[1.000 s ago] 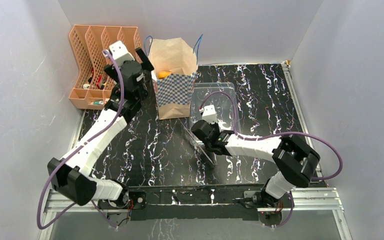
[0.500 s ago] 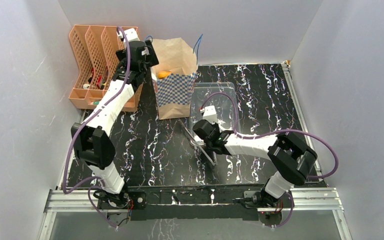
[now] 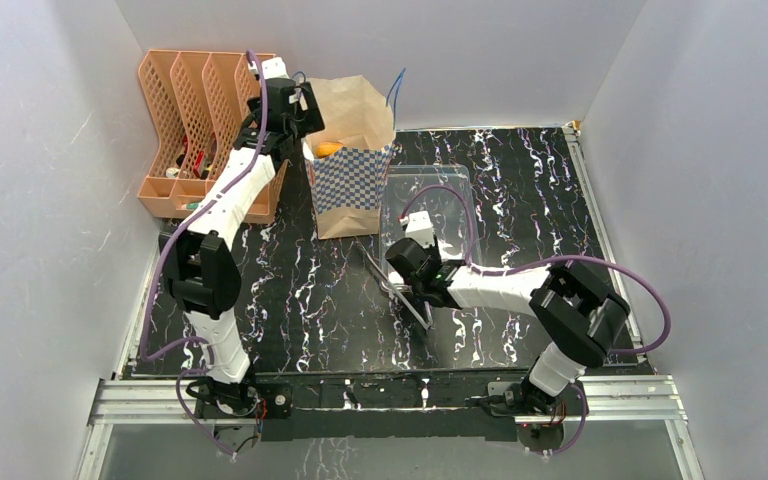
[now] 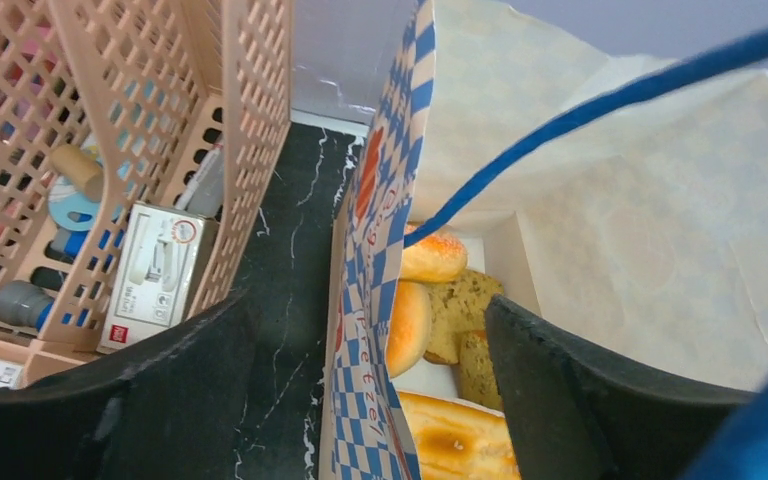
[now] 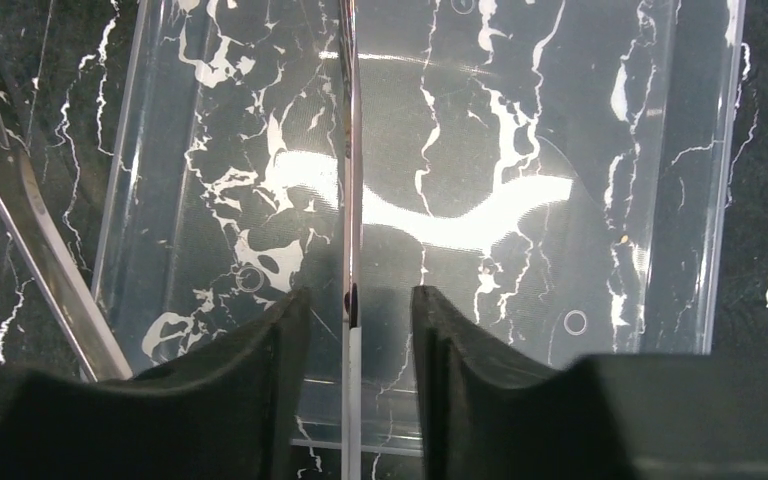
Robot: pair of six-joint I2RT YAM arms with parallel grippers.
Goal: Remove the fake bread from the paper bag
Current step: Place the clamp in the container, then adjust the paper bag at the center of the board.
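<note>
Bright, even light; white glare streaks the clear tray (image 5: 660, 200); the left fingers (image 4: 600, 400) are blurred.

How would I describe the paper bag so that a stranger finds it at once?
Look to the far edge of the black marbled table, just right of the peach mesh organizer. The paper bag stands there upright, the only tan thing with a blue-and-white checkered band and blue cord handles.

Red letters reading roughly "etze" run along the blue-and-white checkered side of the paper bag (image 4: 520, 200) in the left wrist view, the rest of the word cut off by the fold. A white box (image 4: 155, 275) standing in the peach mesh organizer (image 4: 250, 150) carries a small red label and a round mark, both too small to read.
</note>
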